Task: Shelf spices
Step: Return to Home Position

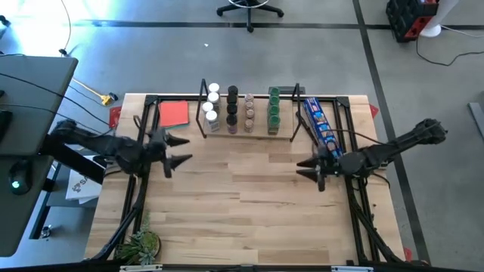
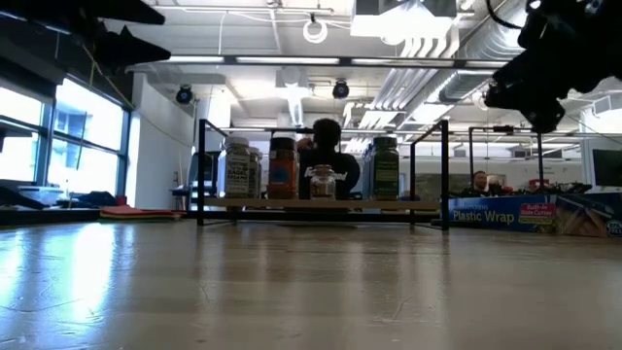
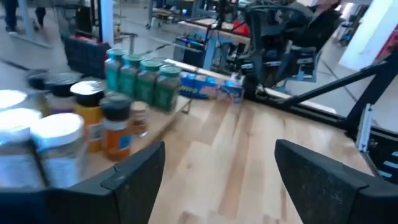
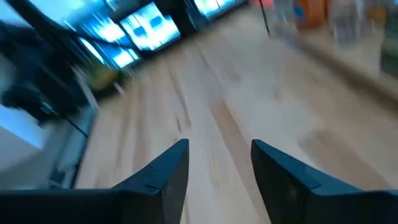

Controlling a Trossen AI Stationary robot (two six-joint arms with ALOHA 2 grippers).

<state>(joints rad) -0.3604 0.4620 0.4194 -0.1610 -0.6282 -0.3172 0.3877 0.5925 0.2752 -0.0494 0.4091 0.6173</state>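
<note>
I am carrying nothing: left gripper [image 1: 181,150] and right gripper [image 1: 304,169] gaping empty, spice jars [image 1: 233,109] sitting on the shelf [image 1: 261,125]; parking both arms seems next.

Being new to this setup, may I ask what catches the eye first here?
The spice jars stand in rows on the shelf at the far middle of the table, a blue package to its right. The left gripper and right gripper hover open at either side.

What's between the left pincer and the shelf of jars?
Nothing visible. Only bare table lies between the open left pincer and the shelf; the red card sits off to the side, by the shelf's end.
</note>
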